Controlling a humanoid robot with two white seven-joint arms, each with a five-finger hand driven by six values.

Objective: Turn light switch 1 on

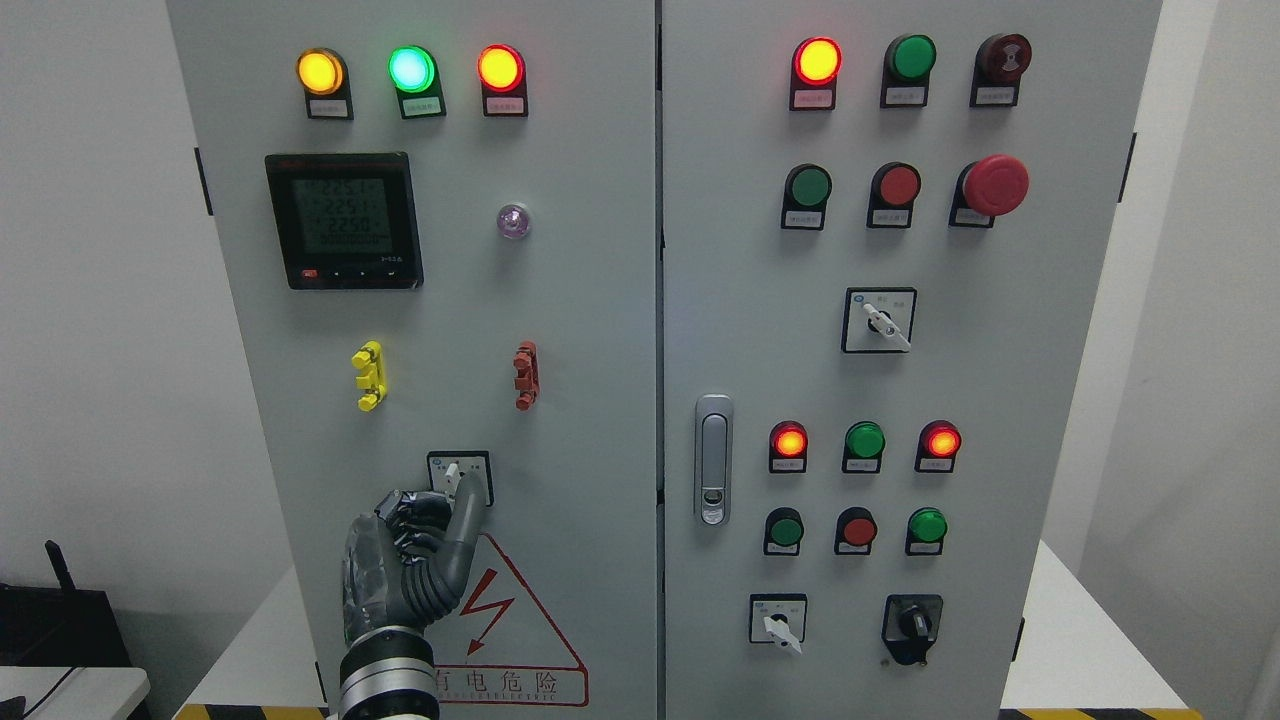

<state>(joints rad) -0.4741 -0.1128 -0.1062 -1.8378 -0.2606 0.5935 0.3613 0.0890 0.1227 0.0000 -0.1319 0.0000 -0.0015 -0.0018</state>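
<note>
A small rotary switch [453, 470] with a white knob sits in a black-framed plate low on the left door of the grey cabinet [560, 330]. My left hand [432, 512] comes up from the bottom left and is right at that switch. Its grey index finger [467, 505] is stretched upward and lies against the right side of the knob, covering part of the plate. The other fingers are curled into the palm just left of and below the switch. Nothing is grasped. The right hand does not show.
Above the switch are a yellow clip [368, 375], a red clip [526, 375], a digital meter [343, 220] and three lit lamps. A red warning triangle [510, 625] lies below. The right door carries a latch handle [713, 458], push buttons, lamps and more rotary switches [879, 320].
</note>
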